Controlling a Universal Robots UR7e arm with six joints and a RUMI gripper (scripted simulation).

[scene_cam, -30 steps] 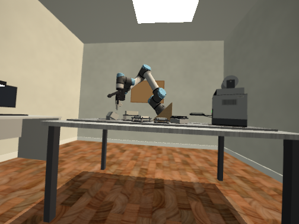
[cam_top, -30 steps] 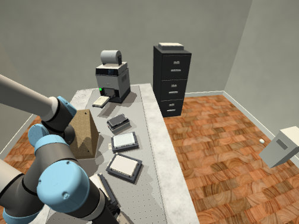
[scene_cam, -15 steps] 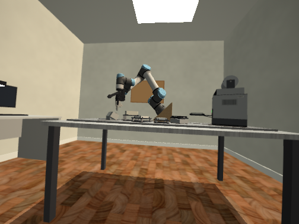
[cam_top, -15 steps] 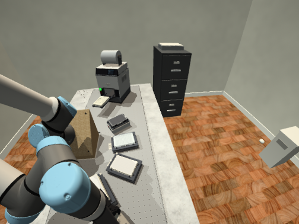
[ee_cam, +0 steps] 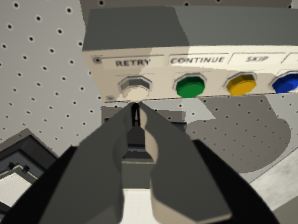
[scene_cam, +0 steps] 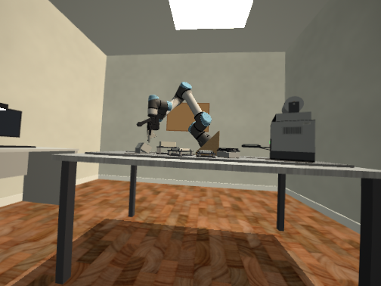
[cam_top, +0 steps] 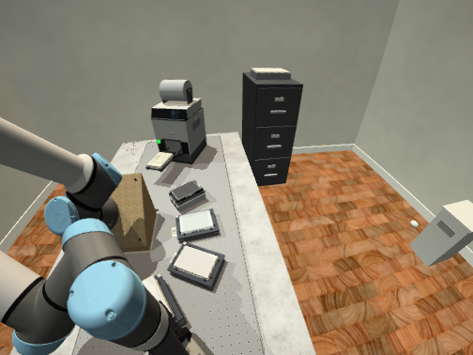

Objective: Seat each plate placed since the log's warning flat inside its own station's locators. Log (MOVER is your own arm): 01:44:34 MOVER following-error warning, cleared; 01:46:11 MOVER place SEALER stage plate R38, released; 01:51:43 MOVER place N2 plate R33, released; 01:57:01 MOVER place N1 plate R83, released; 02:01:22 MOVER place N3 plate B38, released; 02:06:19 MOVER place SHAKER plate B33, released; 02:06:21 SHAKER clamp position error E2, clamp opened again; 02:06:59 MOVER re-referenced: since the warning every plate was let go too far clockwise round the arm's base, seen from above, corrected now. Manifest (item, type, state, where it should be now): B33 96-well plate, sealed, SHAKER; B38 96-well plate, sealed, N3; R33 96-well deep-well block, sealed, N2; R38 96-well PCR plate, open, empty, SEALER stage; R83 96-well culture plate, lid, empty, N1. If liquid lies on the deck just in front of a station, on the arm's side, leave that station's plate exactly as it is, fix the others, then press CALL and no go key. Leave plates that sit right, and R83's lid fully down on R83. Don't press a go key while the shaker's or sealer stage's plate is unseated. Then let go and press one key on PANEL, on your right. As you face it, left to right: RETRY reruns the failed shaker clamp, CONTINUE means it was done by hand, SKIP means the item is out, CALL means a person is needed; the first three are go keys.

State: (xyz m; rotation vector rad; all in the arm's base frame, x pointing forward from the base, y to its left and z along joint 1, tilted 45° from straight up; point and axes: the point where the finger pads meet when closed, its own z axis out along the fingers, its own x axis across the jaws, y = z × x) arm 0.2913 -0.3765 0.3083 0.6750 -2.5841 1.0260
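Observation:
In the wrist view my gripper [ee_cam: 136, 104] is shut and empty. Its tips are just below the pale RETRY key [ee_cam: 134, 87] on the PANEL [ee_cam: 190, 65], very close to it. The green CONTINUE key [ee_cam: 190, 86], the yellow SKIP key [ee_cam: 241, 84] and a blue key [ee_cam: 286, 83] follow to the right. In the exterior view the gripper [scene_cam: 149, 139] points down over the panel [scene_cam: 142, 147]. On the deck a cream plate [cam_top: 160, 161] lies on the sealer [cam_top: 178, 124] stage. A dark plate [cam_top: 188, 193], a white well plate [cam_top: 197, 223] and a cream plate [cam_top: 196, 261] each sit in a nest.
A brown wedge [cam_top: 133, 211] stands left of the nests. My arm [cam_top: 94, 291] hides the near end of the deck and most of a station there [cam_top: 166, 293]. A black filing cabinet [cam_top: 272, 127] stands beyond the table's right edge.

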